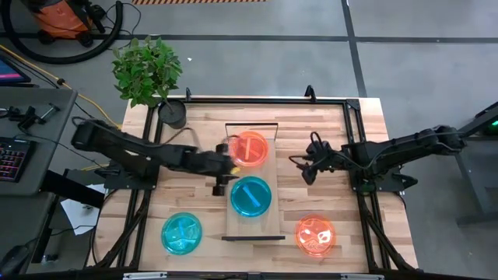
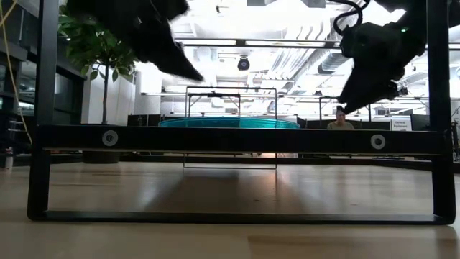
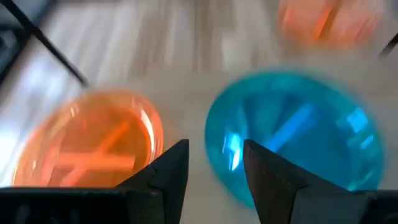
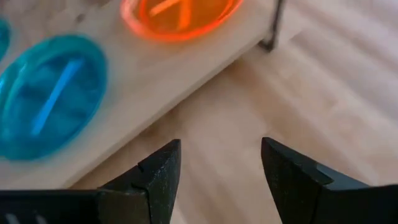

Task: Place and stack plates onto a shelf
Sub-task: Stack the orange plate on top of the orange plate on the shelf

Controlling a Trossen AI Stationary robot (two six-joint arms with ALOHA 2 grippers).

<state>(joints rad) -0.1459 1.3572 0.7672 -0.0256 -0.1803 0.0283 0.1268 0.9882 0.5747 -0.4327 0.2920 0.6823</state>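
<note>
near table edge, left: cyan plate (image 1: 181, 232) on bare tabletop (image 1: 202, 201), off the shelf, not yet placed
near table edge, right: orange plate (image 1: 315, 235) also on tabletop, off the shelf
shelf (image 1: 271, 201): long axis runs near-to-far down table centre, dark end rail at each short end
shelf, near half: cyan plate on shelf (image 1: 250, 196), flat, single as far as I can tell
shelf, far half: orange plate on shelf (image 1: 250, 148), flat; apart from the cyan one, not stacked on it
left gripper (image 1: 219, 173): at shelf's left edge, level with the gap between the two shelf plates; fingers parted, nothing between them (left wrist view)
right gripper (image 1: 301, 166): over bare tabletop right of shelf, near it but apart; fingers partly open, empty (right wrist view)
key relation: both loose plates lie toward the near edge from the grippers; cyan one on left arm's side, orange one on right arm's side, each arm nearer to its own
judgement: next pick likely a near-edge plate, arm must draw back toward the near edge first
far corner: potted plant (image 1: 148, 71), clear of the work
</note>
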